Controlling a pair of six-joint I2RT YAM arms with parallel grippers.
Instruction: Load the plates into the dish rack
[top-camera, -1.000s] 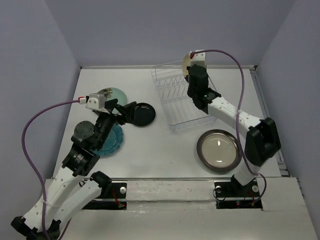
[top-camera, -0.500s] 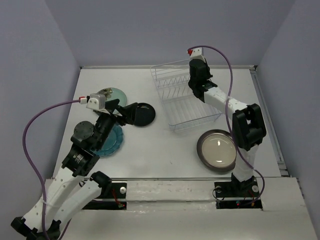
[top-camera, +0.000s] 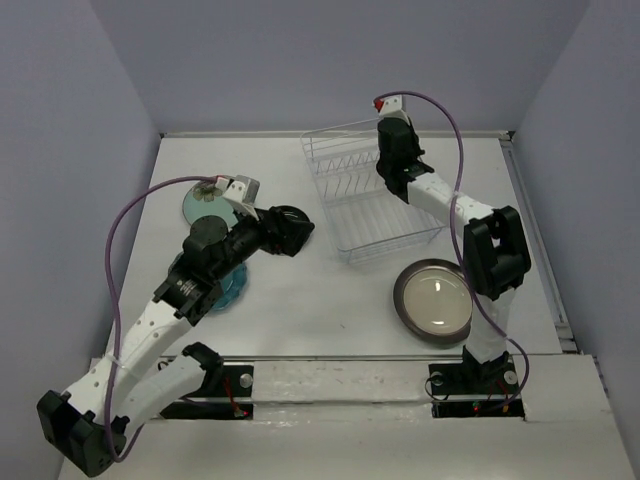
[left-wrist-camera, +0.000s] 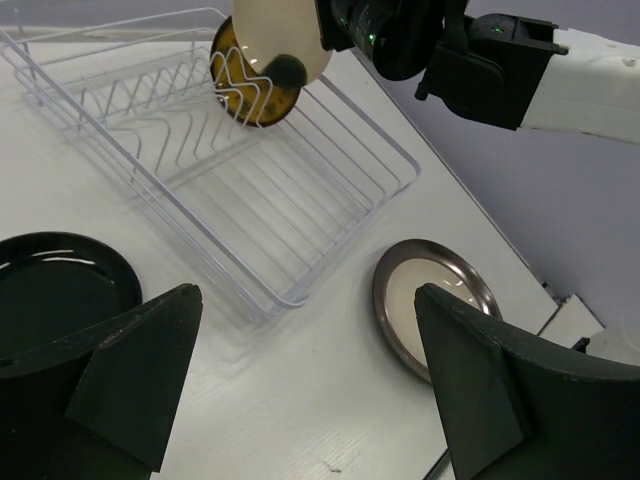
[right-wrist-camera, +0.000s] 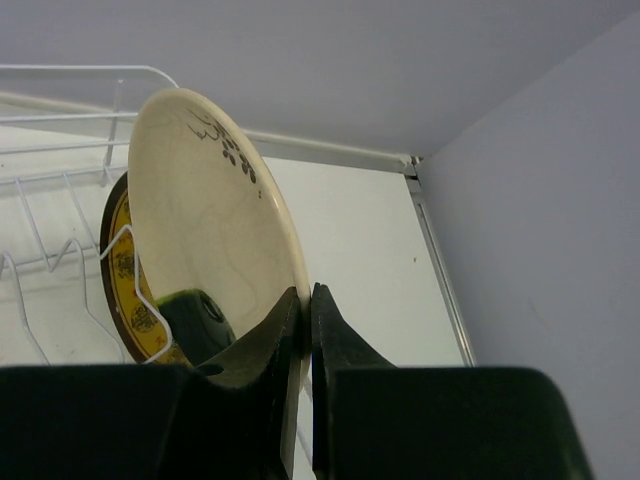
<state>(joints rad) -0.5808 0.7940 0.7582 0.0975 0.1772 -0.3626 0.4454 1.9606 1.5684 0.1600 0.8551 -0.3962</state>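
White table (top-camera: 300, 300), cream plate (right-wrist-camera: 215, 230) with rim inside right claw (right-wrist-camera: 308, 292).

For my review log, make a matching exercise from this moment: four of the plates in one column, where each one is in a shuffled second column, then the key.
Things
1. cream plate
2. amber-yellow plate
3. black plate
4. grey-rimmed plate

Places
A. flat on the table, on the near side of the dish rack
B. standing on edge among the rack's prongs
C. pinched in the right gripper, above the rack
D. flat on the table, left of the rack

Pairs: 1-C, 2-B, 3-D, 4-A
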